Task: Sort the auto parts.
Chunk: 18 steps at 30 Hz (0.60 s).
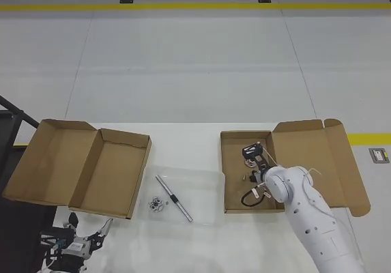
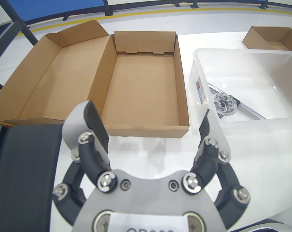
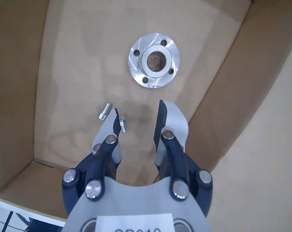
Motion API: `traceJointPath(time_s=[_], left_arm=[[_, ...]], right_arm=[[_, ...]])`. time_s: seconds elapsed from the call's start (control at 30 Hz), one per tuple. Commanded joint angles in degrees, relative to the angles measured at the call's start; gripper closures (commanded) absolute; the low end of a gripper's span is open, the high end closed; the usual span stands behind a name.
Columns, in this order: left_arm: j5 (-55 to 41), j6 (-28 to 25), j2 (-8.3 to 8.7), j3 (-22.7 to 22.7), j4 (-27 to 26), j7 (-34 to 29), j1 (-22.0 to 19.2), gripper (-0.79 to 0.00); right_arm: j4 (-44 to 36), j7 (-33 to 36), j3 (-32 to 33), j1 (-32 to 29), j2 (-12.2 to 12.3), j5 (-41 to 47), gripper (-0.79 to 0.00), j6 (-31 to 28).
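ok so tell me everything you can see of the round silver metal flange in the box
The round silver metal flange is a flat shiny disc with a raised central hub, an open bore and four small holes around it. It lies flat on the floor of the brown cardboard box, clear of the open right gripper and two small silver bolts.

At mid-frame a bin (image 1: pixel 205 179) held a rod (image 1: pixel 174 198) and a gear (image 1: pixel 156 204), between a left box (image 1: pixel 113 170) and a right box (image 1: pixel 233 170) holding a flange (image 3: pixel 153 60).
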Motion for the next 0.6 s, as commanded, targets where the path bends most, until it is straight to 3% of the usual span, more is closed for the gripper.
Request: traceJointPath(time_s=[0.0, 0.17, 0.2, 0.23, 0.27, 0.3, 0.57], left_arm=[[1.9, -0.1, 0.08, -0.9, -2.0, -0.2, 0.6, -0.785], [9.2, -0.8, 0.44, -2.9, -7.5, -3.3, 1.0, -0.785], [11.7, -1.2, 0.57, -3.1, -8.6, -4.7, 0.7, -0.785], [13.9, -1.2, 0.66, -3.2, -9.7, -5.7, 0.3, -0.785], [16.1, -2.0, 0.76, -2.9, -10.5, -7.2, 0.0, -0.785], [19.1, -2.6, 0.92, -2.9, -11.6, -8.8, -0.6, -0.785], [36.5, -10.1, 1.64, 2.8, -16.7, -20.9, -7.4, -0.785]], right_arm=[[-4.5, -1.5, 1.3, -2.3, 0.4, -0.3, -0.360, 0.2], [-17.6, -6.5, 4.7, -9.6, 1.5, -1.2, -0.382, -1.5], [-20.0, -8.0, 5.4, -11.0, 1.7, -1.2, -0.431, -1.9], [-22.3, -9.5, 5.8, -12.4, 1.9, -0.8, -0.545, -3.0], [-24.4, -11.0, 6.3, -13.7, 2.0, -0.8, -0.717, -3.8], [-26.4, -12.7, 6.8, -15.0, 2.1, -0.5, -0.785, -4.4], [-37.6, -26.3, 10.4, -24.1, 3.2, -0.5, -0.785, -11.4]])
